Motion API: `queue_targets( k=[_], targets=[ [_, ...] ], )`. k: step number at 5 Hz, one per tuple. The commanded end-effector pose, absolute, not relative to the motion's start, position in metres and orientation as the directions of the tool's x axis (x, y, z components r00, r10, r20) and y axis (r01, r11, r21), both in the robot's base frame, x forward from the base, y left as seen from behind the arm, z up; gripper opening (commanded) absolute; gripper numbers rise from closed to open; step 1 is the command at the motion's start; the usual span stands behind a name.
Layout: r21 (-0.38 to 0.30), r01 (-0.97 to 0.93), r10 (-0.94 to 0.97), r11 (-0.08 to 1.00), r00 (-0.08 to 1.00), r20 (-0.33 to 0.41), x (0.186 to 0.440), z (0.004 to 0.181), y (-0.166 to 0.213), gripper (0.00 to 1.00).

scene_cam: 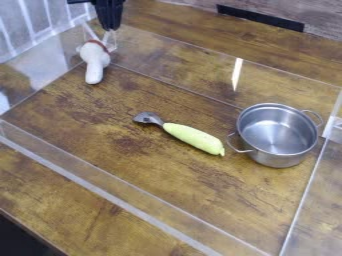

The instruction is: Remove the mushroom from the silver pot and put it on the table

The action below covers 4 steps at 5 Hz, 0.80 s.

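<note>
The mushroom (91, 60), whitish with a pale tan cap, lies on the table (147, 180) at the far left, near the clear wall. My gripper (110, 40) hangs just above and behind it, pointing down, its jaws shut with nothing between them. It is apart from the mushroom. The silver pot (277, 133) stands at the right side of the table, and its inside shows only bare steel.
A yellow oblong piece with a grey end (190, 135) lies mid-table, left of the pot. Clear acrylic walls (80, 165) edge the wooden top on the front, left and right.
</note>
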State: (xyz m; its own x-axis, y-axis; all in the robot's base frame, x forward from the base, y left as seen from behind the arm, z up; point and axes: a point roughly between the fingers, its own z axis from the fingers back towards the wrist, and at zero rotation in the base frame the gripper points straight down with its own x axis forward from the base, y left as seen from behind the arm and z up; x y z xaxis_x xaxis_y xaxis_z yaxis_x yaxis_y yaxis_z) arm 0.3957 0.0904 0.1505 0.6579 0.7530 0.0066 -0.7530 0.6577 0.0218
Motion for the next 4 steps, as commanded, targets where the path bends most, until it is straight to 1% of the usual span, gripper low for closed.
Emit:
queue_targets(
  k=[1,2,3,4],
  targets=[
    [-0.057,-0.724,0.726,0.688,0.683,0.078,0.396,0.178,0.083,0.0],
    [-0.081,-0.711,0.715,0.699,0.697,0.053,0.401,0.167,0.084,0.0],
    [-0.094,-0.729,0.734,0.678,0.678,0.037,0.399,0.156,0.088,0.0],
    [-0.081,-0.766,0.77,0.638,0.638,0.031,0.399,0.134,0.1,1.0]
  ],
)
